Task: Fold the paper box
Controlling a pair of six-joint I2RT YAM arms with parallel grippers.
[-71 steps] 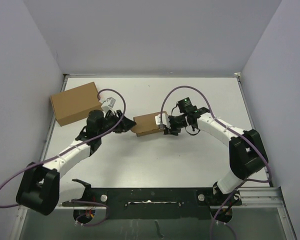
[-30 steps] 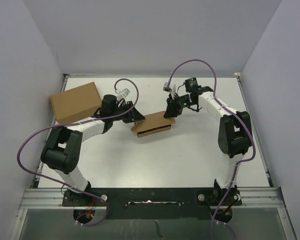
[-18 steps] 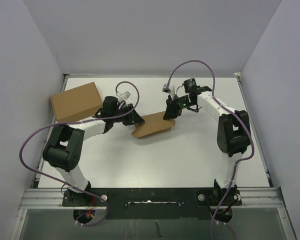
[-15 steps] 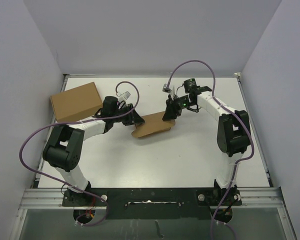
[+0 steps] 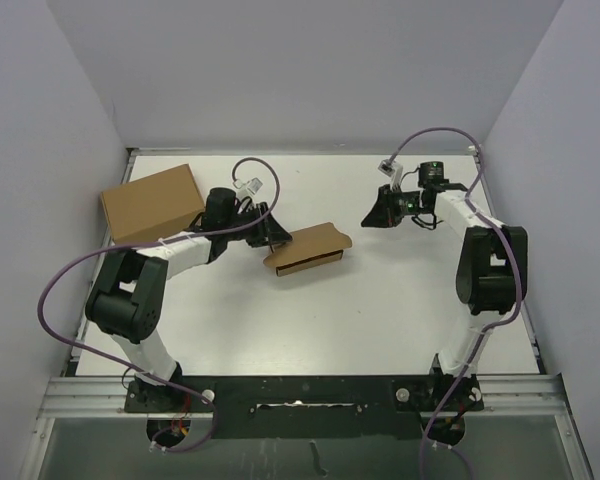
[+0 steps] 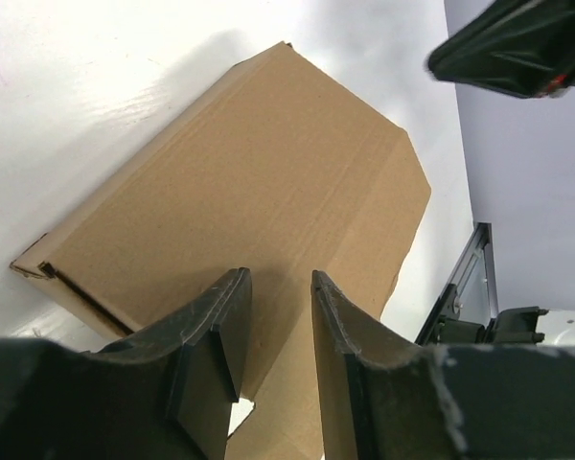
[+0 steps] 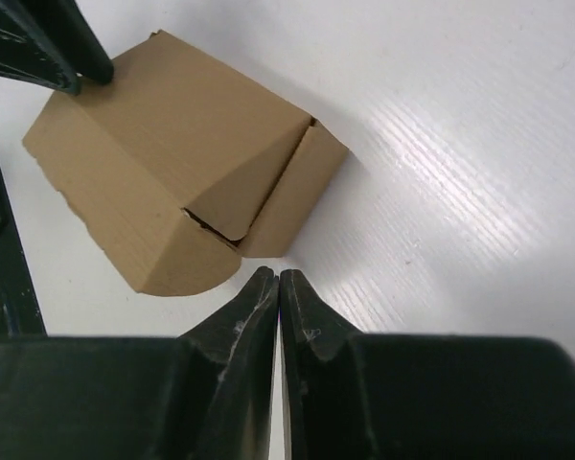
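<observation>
The paper box (image 5: 310, 248), its lid folded over but its front flap untucked, lies in the middle of the table, a small brown cardboard mailer. In the left wrist view its lid (image 6: 249, 163) fills the middle of the frame. My left gripper (image 5: 276, 236) hovers over the box's left end, its jaws slightly open with only the lid showing between the fingertips (image 6: 278, 278). My right gripper (image 5: 372, 215) is to the right of the box and apart from it, shut and empty (image 7: 278, 275). From there the box (image 7: 163, 163) shows a rounded flap and a side flap a little ajar.
A larger plain brown cardboard box (image 5: 152, 205) stands at the back left, close behind my left arm. The white table (image 5: 380, 310) is walled at the left, back and right. Purple cables loop above both arms.
My right gripper has let go of the box's right end, pulled back to the right and shut. The box has settled flatter. My left gripper stays at the box's left end.
</observation>
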